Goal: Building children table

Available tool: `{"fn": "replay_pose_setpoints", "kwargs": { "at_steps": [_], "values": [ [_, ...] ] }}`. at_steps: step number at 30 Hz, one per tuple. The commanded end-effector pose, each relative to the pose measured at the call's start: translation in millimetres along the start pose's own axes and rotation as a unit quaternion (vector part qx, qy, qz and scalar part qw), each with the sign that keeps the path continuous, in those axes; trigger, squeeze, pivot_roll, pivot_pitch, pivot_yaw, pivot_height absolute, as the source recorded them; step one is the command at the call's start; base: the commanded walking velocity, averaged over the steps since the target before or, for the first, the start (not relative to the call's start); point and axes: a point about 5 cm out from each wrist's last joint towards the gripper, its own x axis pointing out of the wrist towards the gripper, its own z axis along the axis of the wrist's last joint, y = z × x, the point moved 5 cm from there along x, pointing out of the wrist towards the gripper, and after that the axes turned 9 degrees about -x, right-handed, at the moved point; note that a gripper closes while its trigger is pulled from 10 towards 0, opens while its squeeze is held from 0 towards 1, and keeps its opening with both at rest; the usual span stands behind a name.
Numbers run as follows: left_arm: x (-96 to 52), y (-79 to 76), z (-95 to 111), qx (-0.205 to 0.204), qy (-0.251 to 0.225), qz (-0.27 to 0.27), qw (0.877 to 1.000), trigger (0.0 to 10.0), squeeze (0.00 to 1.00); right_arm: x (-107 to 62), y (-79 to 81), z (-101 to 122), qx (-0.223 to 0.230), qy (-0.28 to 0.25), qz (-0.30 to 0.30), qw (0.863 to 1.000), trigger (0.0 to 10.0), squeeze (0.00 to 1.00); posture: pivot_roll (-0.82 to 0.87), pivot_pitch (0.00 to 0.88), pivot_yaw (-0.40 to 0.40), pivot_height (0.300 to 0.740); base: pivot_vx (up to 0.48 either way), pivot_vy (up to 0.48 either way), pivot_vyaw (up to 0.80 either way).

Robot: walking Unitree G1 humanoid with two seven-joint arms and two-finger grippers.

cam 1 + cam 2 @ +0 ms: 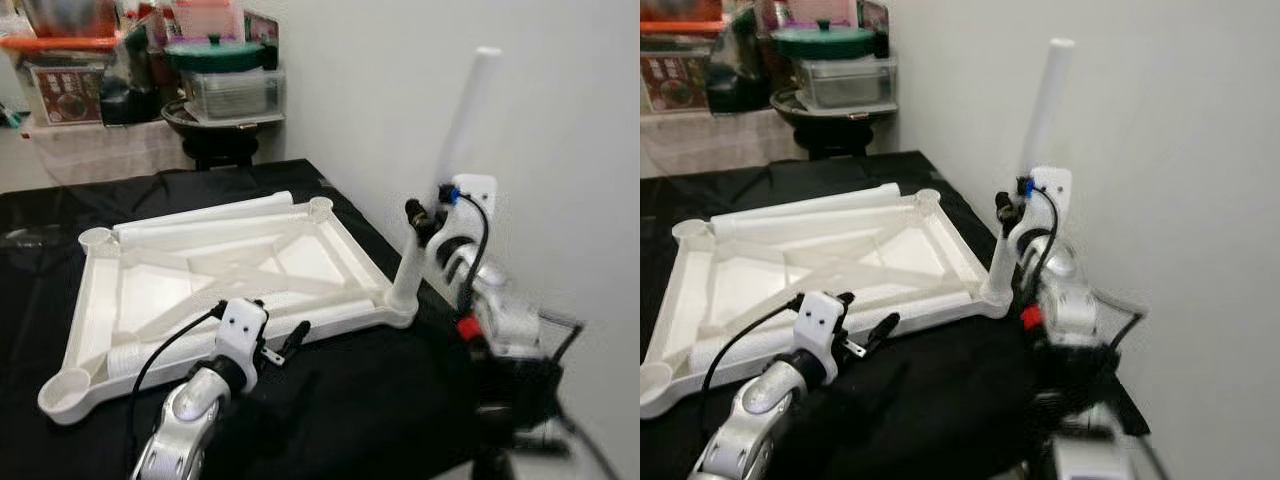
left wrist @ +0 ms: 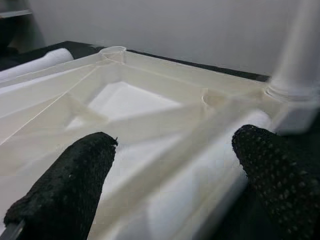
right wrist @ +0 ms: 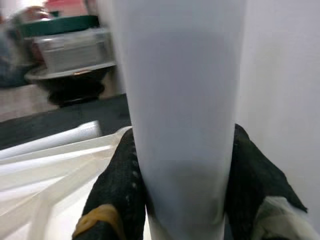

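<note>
— Nearest us, the left gripper (image 1: 283, 345) hovers at the near rim of the upturned tabletop (image 1: 150, 285), fingers (image 2: 65, 185) spread apart and holding nothing. What could go wrong from here?

— Mostly over on the right. The right gripper (image 1: 428, 222) has its fingers (image 3: 117, 185) clamped on the upright leg (image 1: 440, 175), which stands in the near-right corner socket (image 1: 400, 305) of the tabletop on the black cloth (image 1: 380, 400). The leg leans a little toward the wall (image 1: 560, 150). If it is pushed down while tilted, I think it could jam in the socket or lift that corner and slide the whole top, since nothing pins the frame down.

— And the count, left to right?

— One tabletop. Four corner sockets: two on the left side and the far-right one (image 1: 320, 207) look unfilled, and one is taken. One leg standing. At least two loose legs lying down, one just outside the frame along the far edge (image 1: 205, 220) and one inside it along the near edge (image 1: 335, 318); a fourth I cannot make out.
</note>
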Motion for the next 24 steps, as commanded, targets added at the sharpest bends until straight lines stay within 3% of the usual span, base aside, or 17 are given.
{"fn": "replay_pose_setpoints", "kwargs": {
  "at_steps": [1,6,7,9,10,12,13,18,20,21,22,23,24],
  "values": [
    [3.9,-6.5,1.5,0.003,0.001,-0.013,1.000,10.0,0.00,-5.3,33.2,-20.9,0.025,0.053,0.065,0.996,10.0,0.00,0.05,0.000,-0.059,0.740,0.000,0.000,0.00],
    [6.0,-6.7,3.1,0.003,-0.001,-0.014,1.000,10.0,0.00,-0.4,38.6,-3.9,0.031,0.016,0.090,0.995,10.0,0.00,0.05,0.000,-0.060,0.740,0.000,0.000,0.00],
    [6.0,-6.7,2.9,0.003,-0.001,-0.015,1.000,10.0,0.00,2.6,35.5,3.7,0.036,0.001,0.087,0.996,10.0,1.00,0.04,0.000,-0.057,0.740,0.000,0.000,0.00],
    [5.9,-6.9,2.7,0.003,-0.002,-0.015,1.000,10.0,0.00,6.2,28.0,16.7,0.047,-0.016,0.083,0.995,10.0,1.00,0.05,0.000,-0.059,0.740,0.000,0.000,0.00],
    [5.8,-7.2,2.6,0.002,-0.002,-0.014,1.000,10.0,0.00,11.5,21.8,29.1,0.038,-0.035,0.117,0.992,10.0,0.00,0.05,0.000,-0.063,0.740,0.000,0.000,0.00],
    [5.8,-7.3,2.6,0.002,-0.002,-0.014,1.000,10.0,0.00,13.3,19.8,34.1,0.027,-0.045,0.140,0.989,10.0,0.00,0.05,0.000,-0.063,0.740,0.000,0.000,0.00],
    [5.2,-7.4,2.2,0.001,-0.002,-0.012,1.000,10.0,0.00,10.5,13.4,43.6,0.000,-0.062,0.164,0.985,10.0,0.00,0.05,0.000,-0.066,0.740,0.000,0.000,0.00],
    [3.8,-5.3,2.0,0.002,-0.002,-0.010,1.000,10.0,0.00,8.1,4.6,50.5,-0.045,-0.067,0.183,0.980,10.0,0.00,0.05,0.000,-0.070,0.740,0.000,0.000,0.00],
    [3.3,-3.2,2.1,0.003,-0.002,-0.007,1.000,10.0,0.00,6.1,5.5,50.1,-0.075,-0.069,0.233,0.967,10.0,0.00,0.06,0.000,-0.073,0.740,0.000,0.000,0.00],
    [3.3,-3.2,2.1,0.003,-0.002,-0.007,1.000,10.0,0.00,6.1,5.5,50.1,-0.075,-0.069,0.233,0.967,10.0,0.00,0.06,0.000,-0.073,0.740,0.000,0.000,0.00],
    [3.3,-2.8,2.0,0.003,-0.002,-0.007,1.000,10.0,0.00,2.9,6.2,49.4,-0.087,-0.079,0.272,0.955,10.0,0.00,0.06,0.000,-0.072,0.740,0.000,0.000,0.00],
    [3.3,-2.8,2.0,0.003,-0.002,-0.007,1.000,10.0,0.00,2.9,6.2,49.4,-0.087,-0.079,0.272,0.955,10.0,0.00,0.06,0.000,-0.072,0.740,0.000,0.000,0.00],
    [3.5,-3.3,2.0,0.004,-0.002,-0.007,1.000,10.0,0.00,-5.1,7.4,46.2,-0.099,-0.094,0.332,0.933,10.0,0.00,0.06,0.000,-0.072,0.740,0.000,0.000,0.00]
  ]
}}
